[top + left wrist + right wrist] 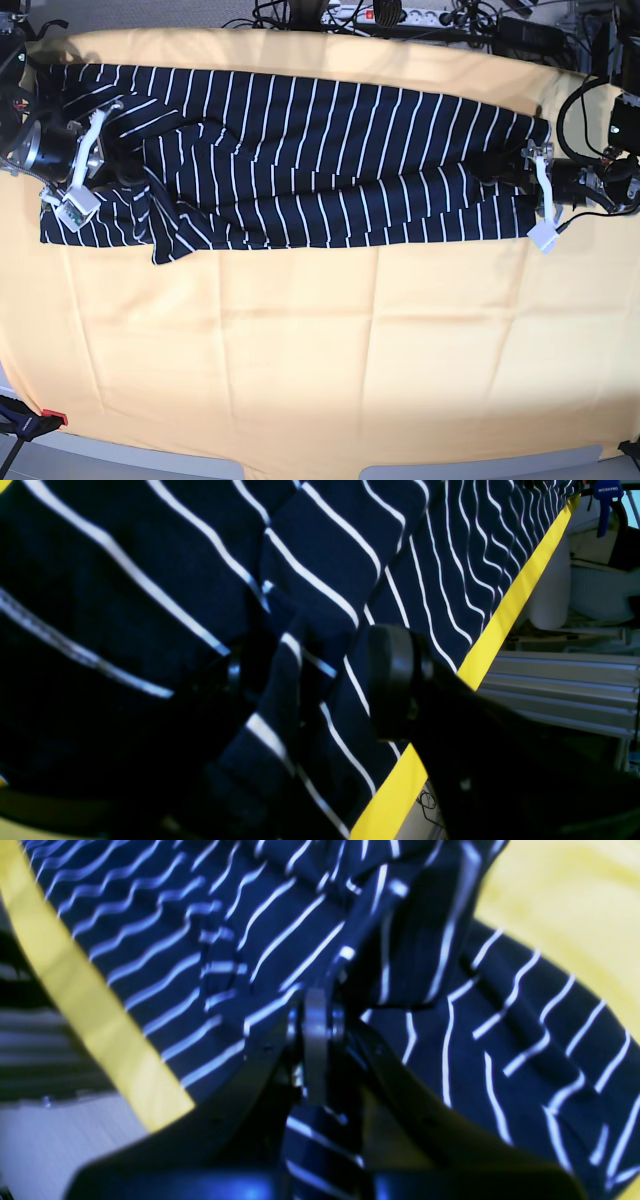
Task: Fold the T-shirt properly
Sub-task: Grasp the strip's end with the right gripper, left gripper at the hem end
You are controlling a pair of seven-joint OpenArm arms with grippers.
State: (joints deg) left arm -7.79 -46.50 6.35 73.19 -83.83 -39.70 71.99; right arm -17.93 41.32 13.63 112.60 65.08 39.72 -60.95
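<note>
With the left gripper [305,690] part open over a ridge of cloth at one end and the right gripper [320,1025] clamped on a bunched fold at the other, I judge the fold goes best if both lift evenly and carry the edge across without dragging. The dark navy, white-striped fabric T-shirt [300,160] lies stretched in a long band along the far side of the yellow-covered tabletop [320,350], rumpled near the right gripper.
</note>
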